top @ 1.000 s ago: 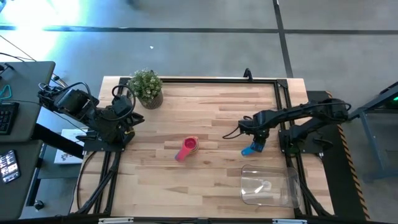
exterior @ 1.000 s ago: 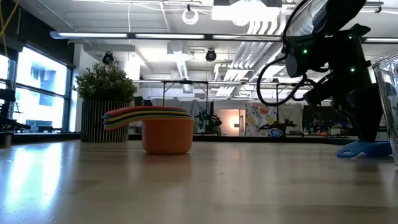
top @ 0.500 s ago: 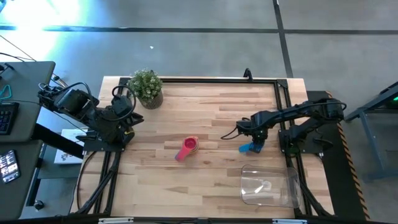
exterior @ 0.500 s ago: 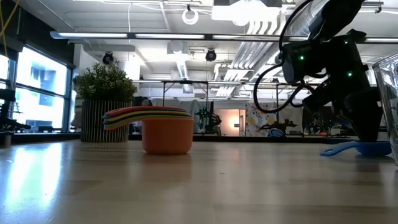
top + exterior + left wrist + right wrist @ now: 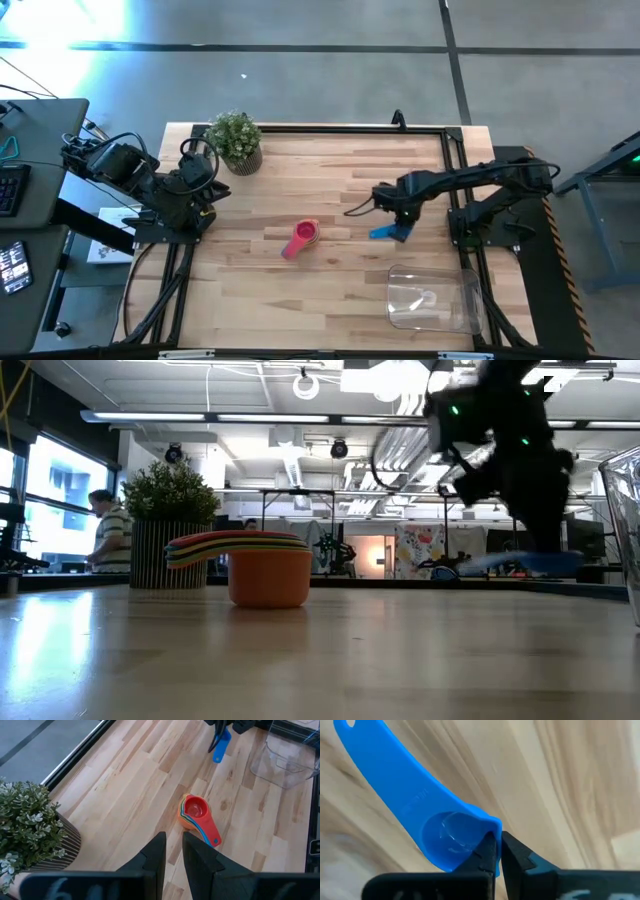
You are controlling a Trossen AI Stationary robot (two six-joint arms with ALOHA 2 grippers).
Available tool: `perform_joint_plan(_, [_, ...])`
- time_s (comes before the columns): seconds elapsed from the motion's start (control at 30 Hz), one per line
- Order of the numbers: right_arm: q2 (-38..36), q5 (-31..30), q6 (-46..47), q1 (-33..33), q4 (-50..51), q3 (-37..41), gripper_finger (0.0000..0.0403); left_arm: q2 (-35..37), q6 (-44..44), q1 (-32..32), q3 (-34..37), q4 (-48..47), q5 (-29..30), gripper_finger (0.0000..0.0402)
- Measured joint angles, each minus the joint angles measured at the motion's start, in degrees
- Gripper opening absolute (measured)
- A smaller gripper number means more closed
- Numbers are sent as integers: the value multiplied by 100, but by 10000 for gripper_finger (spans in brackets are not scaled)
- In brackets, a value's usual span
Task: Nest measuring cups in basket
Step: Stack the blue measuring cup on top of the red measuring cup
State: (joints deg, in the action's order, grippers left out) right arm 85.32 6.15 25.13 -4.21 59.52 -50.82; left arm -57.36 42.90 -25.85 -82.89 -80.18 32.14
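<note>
A small blue measuring cup [image 5: 384, 233] hangs above the table right of centre, with my right gripper [image 5: 404, 224] shut on it. The other measuring cups sit nested in a stack [image 5: 303, 238] at the table's middle, pink on top and orange underneath, the orange bowl's bottom [image 5: 268, 598] resting on the wood. The clear basket [image 5: 432, 298] stands at the near right corner. My left gripper [image 5: 173, 851] waits raised over the table's left edge, a narrow gap between its fingers and nothing in it. My right gripper pinches the blue cup's bowl wall at the rim [image 5: 493, 826], on the side away from the handle, one finger inside the bowl and one outside. The fingers point down from above. The cup [image 5: 520, 563] hangs clear of the table, roughly level.
A potted green plant [image 5: 236, 140] stands at the far left of the table. Bare wood lies between the stack and the basket. A black frame [image 5: 455, 160] edges the table. A person [image 5: 108, 540] shows in the room beyond.
My right gripper has risen and gone toward the table's left, toward the stack, taking the blue cup with it. The cup lay on the wood a second ago, tipped its handle up, and now hangs clear of the table.
</note>
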Motion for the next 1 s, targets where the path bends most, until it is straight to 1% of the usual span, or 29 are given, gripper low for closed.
perform_joint_plan(0.1, [0,-47,38,-4,-6,-546,1,0,49,-2,0,0,0,52])
perform_joint_plan(0.27, [0,-403,-28,-46,-60,-1493,1,0,50,0,0,0,2,52])
perform_joint_plan(0.47, [0,-740,-144,-300,-244,-2439,1,0,55,-2,0,2,0,52])
perform_joint_plan(0.6, [0,-947,-266,-510,-471,-2920,0,0,182,-2,0,2,0,52])
perform_joint_plan(0.77, [0,-1015,-493,-759,-1212,-3355,0,0,206,-2,0,2,-2,52])
perform_joint_plan(1.0, [0,-1010,-625,-966,-2884,-3539,0,0,208,-1,0,4,-2,52])
